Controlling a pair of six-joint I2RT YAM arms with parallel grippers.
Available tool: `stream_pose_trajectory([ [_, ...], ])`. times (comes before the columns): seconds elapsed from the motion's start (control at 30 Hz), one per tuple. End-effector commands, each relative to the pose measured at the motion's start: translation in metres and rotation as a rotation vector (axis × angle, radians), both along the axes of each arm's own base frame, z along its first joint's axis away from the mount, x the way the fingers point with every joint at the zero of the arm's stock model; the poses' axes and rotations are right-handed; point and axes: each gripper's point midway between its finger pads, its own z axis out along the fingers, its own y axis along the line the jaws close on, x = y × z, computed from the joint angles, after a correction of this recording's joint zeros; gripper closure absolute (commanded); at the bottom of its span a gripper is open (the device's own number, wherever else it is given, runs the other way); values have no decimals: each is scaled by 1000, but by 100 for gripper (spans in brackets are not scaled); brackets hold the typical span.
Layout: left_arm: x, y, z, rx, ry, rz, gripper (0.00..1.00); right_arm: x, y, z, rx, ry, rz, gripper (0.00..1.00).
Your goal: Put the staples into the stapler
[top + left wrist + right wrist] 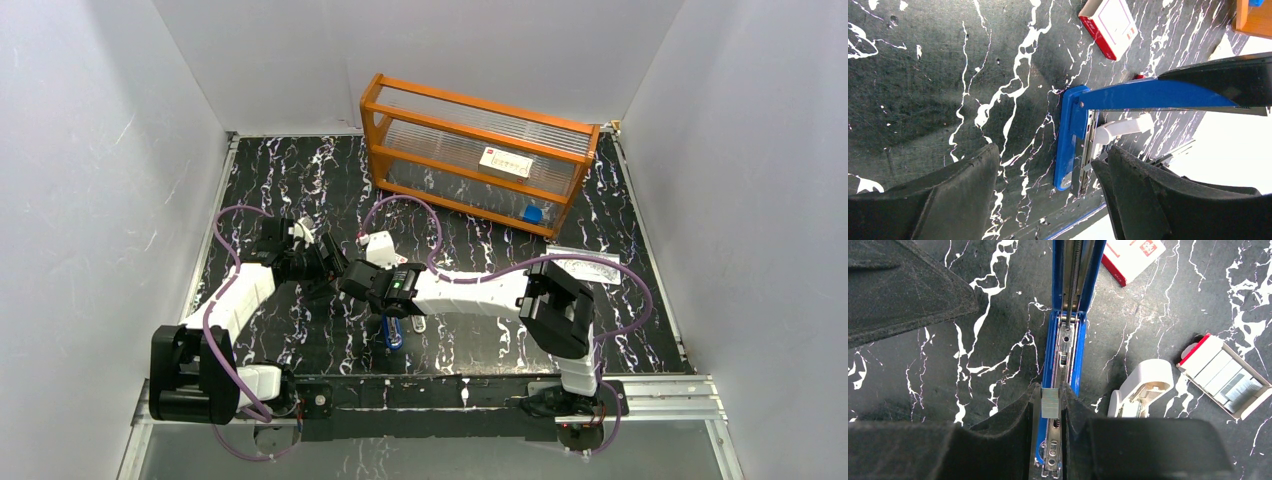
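The blue stapler [1065, 355] lies open on the black marbled table, with its lid raised and its metal channel bare. It also shows in the top view [393, 332] and the left wrist view [1066, 145]. My right gripper [1050, 401] is shut on a small silvery block of staples [1050, 403] and holds it right over the channel. My left gripper [1050, 150] is open, with its fingers to the left of the stapler's hinge end and not touching it. The red-and-white staple box tray [1225, 375] holds more strips.
The box's sleeve [1133, 255] lies beyond the stapler. A white rounded object [1143, 387] sits just right of the stapler. An orange rack [480, 150] stands at the back, with a clear bag [585, 265] to the right. Both grippers crowd the table's middle [350, 275].
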Motion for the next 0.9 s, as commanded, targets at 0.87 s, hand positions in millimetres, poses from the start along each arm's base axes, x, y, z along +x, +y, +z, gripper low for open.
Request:
stream_pose_trajectory([
  [0.87,-2,1,-3,0,14,-12,24,8,-3,2,14,-4,-36,72],
])
